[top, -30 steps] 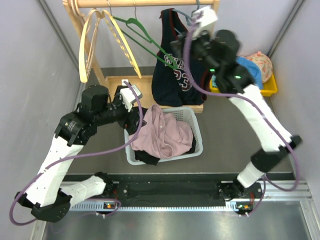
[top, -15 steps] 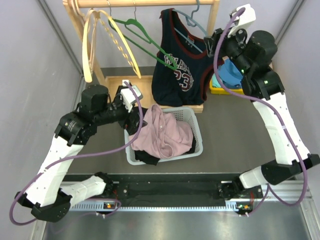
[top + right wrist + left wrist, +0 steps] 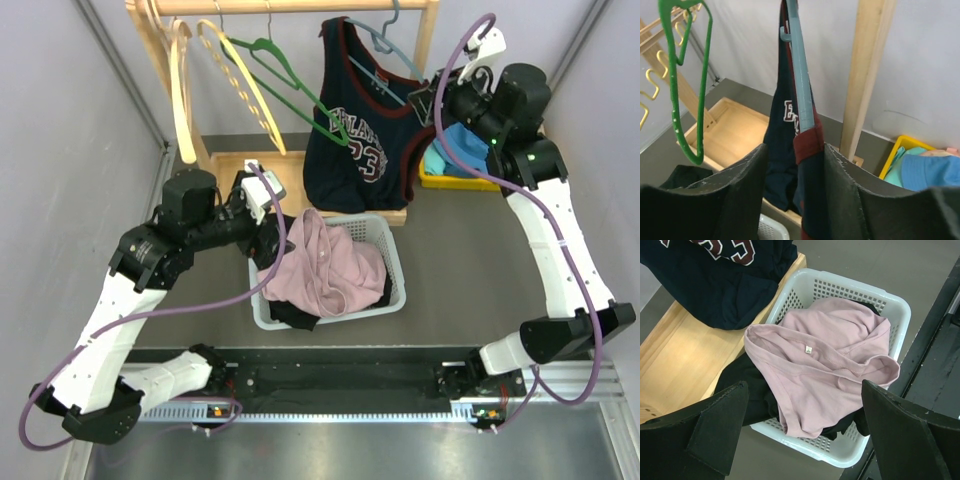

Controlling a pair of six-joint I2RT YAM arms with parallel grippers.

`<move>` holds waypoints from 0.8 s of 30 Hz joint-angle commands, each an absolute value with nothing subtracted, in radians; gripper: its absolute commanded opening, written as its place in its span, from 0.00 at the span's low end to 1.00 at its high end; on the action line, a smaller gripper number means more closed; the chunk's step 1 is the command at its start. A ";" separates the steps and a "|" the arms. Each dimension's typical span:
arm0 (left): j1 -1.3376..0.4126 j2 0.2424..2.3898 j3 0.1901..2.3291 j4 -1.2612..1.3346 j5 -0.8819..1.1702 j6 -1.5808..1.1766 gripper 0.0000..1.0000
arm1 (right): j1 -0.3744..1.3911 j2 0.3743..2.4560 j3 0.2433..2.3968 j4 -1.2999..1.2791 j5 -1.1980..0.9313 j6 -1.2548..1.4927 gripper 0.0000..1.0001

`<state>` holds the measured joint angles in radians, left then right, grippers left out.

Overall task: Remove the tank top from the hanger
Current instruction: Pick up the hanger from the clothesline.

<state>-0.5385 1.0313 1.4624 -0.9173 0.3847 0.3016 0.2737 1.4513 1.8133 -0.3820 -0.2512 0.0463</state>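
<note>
A navy tank top [image 3: 355, 150] with maroon trim and the number 23 hangs on a blue-grey hanger [image 3: 385, 45] from the wooden rail [image 3: 290, 6]. My right gripper [image 3: 428, 95] is at the hanger's right end. In the right wrist view the hanger [image 3: 799, 75] runs down into the maroon-edged strap [image 3: 807, 145], which sits between the jaws of the right gripper [image 3: 795, 185]. The strap lies against the right finger, with a gap at the left finger. My left gripper [image 3: 805, 435] hangs wide open and empty over the basket; the tank top's hem [image 3: 715, 285] shows beyond.
A white basket [image 3: 400, 270] holds a pink garment [image 3: 330, 265] over dark clothes. A green hanger [image 3: 290, 80] and wooden hangers [image 3: 190, 90] hang at the left of the rail. A wooden post [image 3: 867, 75] stands right of the strap. A yellow bin [image 3: 480, 178] is at the right.
My right gripper swung from in front of the tank top to the hanger's right end, and its jaws have narrowed around the strap. The wooden hangers have swung. The left arm is still.
</note>
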 commanded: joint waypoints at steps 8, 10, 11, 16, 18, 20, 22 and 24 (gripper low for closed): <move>-0.538 1.006 1.479 -0.862 0.368 0.325 0.99 | 0.273 1.470 1.761 -0.333 -0.368 0.143 0.21; -0.538 1.006 1.480 -0.862 0.368 0.325 0.99 | 0.272 1.474 1.756 -0.334 -0.364 0.143 0.25; -0.538 1.006 1.482 -0.861 0.368 0.325 0.99 | 0.273 1.476 1.755 -0.336 -0.367 0.143 0.32; -0.538 1.003 1.485 -0.864 0.370 0.327 0.99 | 0.273 1.470 1.746 -0.331 -0.371 0.149 0.24; -0.535 1.005 1.486 -0.864 0.373 0.328 0.99 | 0.278 1.467 1.747 -0.325 -0.354 0.149 0.05; -0.532 1.006 1.486 -0.862 0.374 0.328 0.99 | 0.282 1.453 1.755 -0.318 -0.322 0.146 0.00; -0.532 1.005 1.488 -0.861 0.373 0.328 0.99 | 0.296 1.427 1.761 -0.292 -0.302 0.130 0.00; -0.531 1.008 1.488 -0.859 0.376 0.330 0.99 | 0.307 1.405 1.761 -0.261 -0.270 0.106 0.00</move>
<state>-0.5365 1.0199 1.4624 -0.9112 0.3729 0.3168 0.2859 1.4670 1.7416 -0.3622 -0.3313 0.1387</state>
